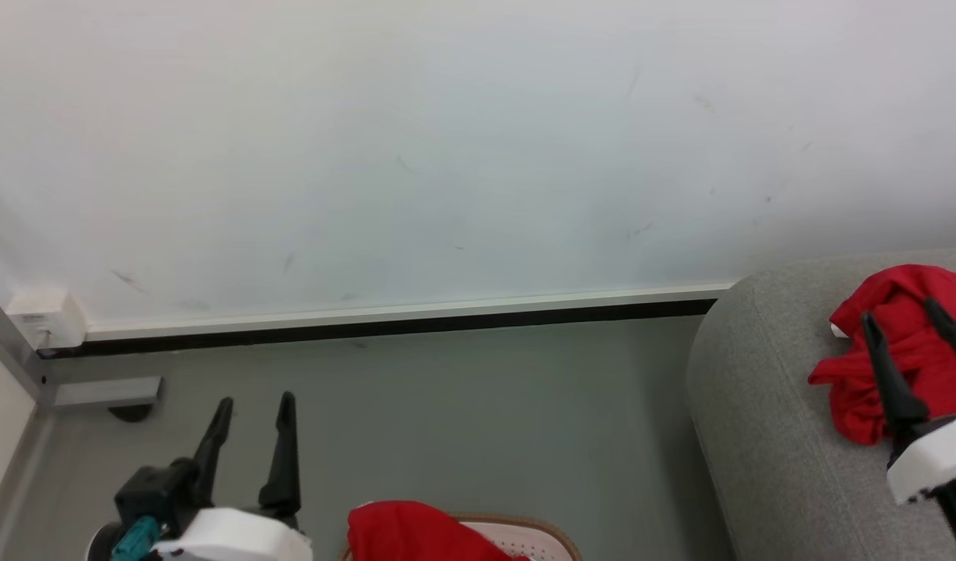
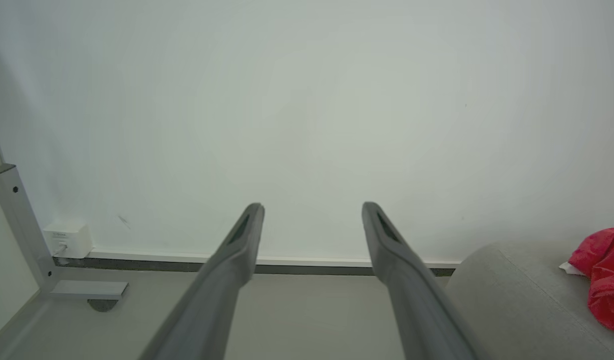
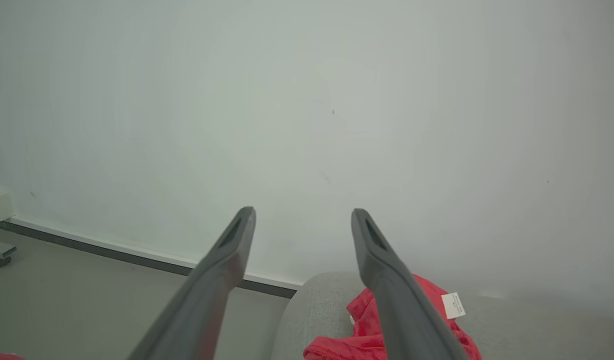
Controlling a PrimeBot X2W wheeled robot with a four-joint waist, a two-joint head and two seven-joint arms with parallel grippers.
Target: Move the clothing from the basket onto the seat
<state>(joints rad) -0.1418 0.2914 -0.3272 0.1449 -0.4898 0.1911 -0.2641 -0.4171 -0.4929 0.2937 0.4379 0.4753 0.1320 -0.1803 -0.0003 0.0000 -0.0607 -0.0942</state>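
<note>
Under right gripper (image 1: 901,312): red top (image 1: 851,401) on seat (image 1: 758,421) | its fingers (image 1: 888,374) spread, nothing held | left gripper (image 1: 256,400) spread too, empty | basket (image 1: 528,539) just right of it, more red cloth (image 1: 407,534) inside

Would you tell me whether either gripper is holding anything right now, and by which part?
Nothing is held: the left gripper and the right gripper are both open and empty; the red garment lies on the seat.
</note>
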